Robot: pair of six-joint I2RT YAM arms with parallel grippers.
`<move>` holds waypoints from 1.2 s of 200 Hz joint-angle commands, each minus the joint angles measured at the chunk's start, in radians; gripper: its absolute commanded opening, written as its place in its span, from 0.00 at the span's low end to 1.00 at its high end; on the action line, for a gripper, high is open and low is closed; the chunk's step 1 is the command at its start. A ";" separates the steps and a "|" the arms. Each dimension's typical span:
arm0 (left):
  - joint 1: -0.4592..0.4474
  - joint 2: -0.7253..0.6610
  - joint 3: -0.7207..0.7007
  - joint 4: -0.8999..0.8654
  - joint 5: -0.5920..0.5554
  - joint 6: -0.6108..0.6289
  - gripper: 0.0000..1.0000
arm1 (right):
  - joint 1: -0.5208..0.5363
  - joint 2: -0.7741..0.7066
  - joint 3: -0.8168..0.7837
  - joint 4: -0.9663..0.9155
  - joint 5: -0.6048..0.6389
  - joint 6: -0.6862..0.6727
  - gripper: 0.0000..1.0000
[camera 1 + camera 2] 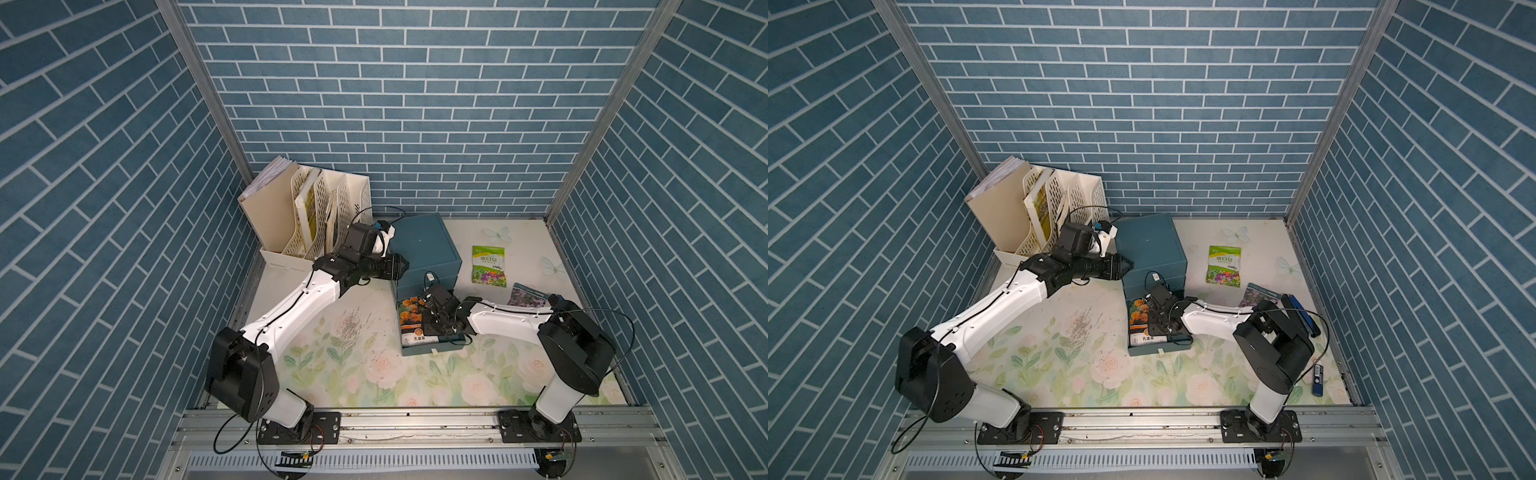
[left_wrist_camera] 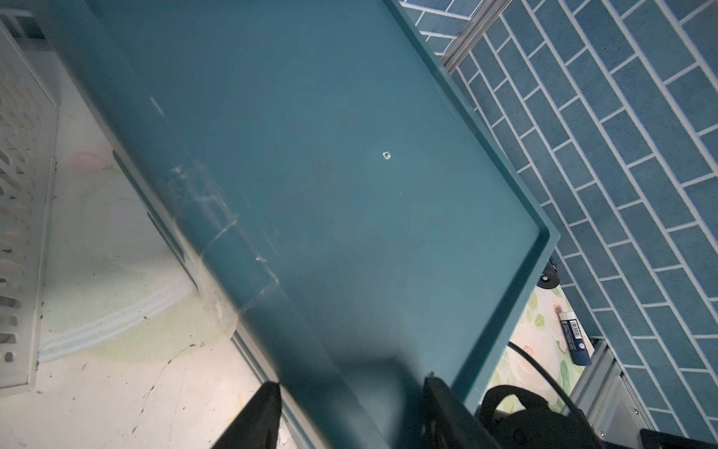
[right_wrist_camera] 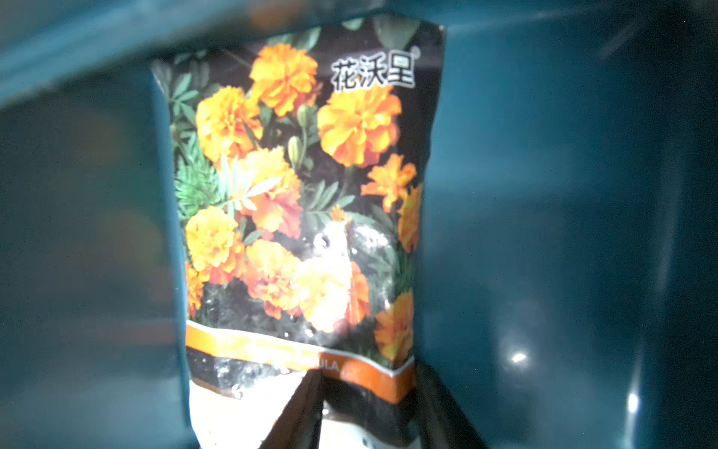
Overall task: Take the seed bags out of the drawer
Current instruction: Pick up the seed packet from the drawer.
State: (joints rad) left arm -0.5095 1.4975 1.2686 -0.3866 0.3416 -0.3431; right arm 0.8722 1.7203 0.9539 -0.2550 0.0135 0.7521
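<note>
While the left gripper (image 1: 402, 266) sits clamped on the top left rim of the blue chest (image 1: 419, 245), just right of the cream file rack (image 1: 316, 216), the work belongs to the other arm, and a firm hold there is what will stop the chest sliding when the pull comes. Nearer and slightly right, the bottom drawer (image 1: 419, 349) stands pulled out, and the one seed bag seen inside, the black marigold packet (image 1: 409, 318), lies flat along its left side. Above the packet's near right part the right gripper (image 3: 365, 375) points down with jaws partly apart, one finger (image 3: 297, 408) over the printed face and the other by its right edge; the wrist view is too blurred to say whether the tips already press on the film. To do this well, I judge, the tips should bear down lightly and close slowly, so the glossy film bunches into a fold between the pads rather than skating away; a bite well in from the edge will hold better than one at the corner. Then lift straight up until the packet clears the drawer's walls before swinging right. Farther right, the green-white packet (image 1: 489, 266) and the purple-flowered packet (image 1: 528, 296) already lie out on the table (image 1: 353, 374), so set this one down near them, not on top.
</note>
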 commanded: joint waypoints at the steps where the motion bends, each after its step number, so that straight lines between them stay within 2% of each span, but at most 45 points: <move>1: -0.001 0.012 -0.036 -0.149 -0.019 0.032 0.62 | -0.001 0.055 0.012 0.043 -0.040 -0.024 0.35; 56: -0.002 0.012 -0.039 -0.151 -0.019 0.032 0.62 | 0.000 0.046 -0.005 0.049 -0.035 -0.019 0.21; 98: -0.001 0.012 -0.041 -0.148 -0.019 0.033 0.62 | -0.001 0.030 -0.015 0.054 -0.029 -0.010 0.00; 240: -0.001 0.009 -0.051 -0.144 -0.024 0.033 0.62 | -0.005 -0.150 -0.019 -0.009 -0.041 0.039 0.00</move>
State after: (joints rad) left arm -0.5079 1.4940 1.2659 -0.3862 0.3347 -0.3428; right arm 0.8700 1.6180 0.9394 -0.2497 -0.0185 0.7628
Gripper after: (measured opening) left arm 0.617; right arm 0.047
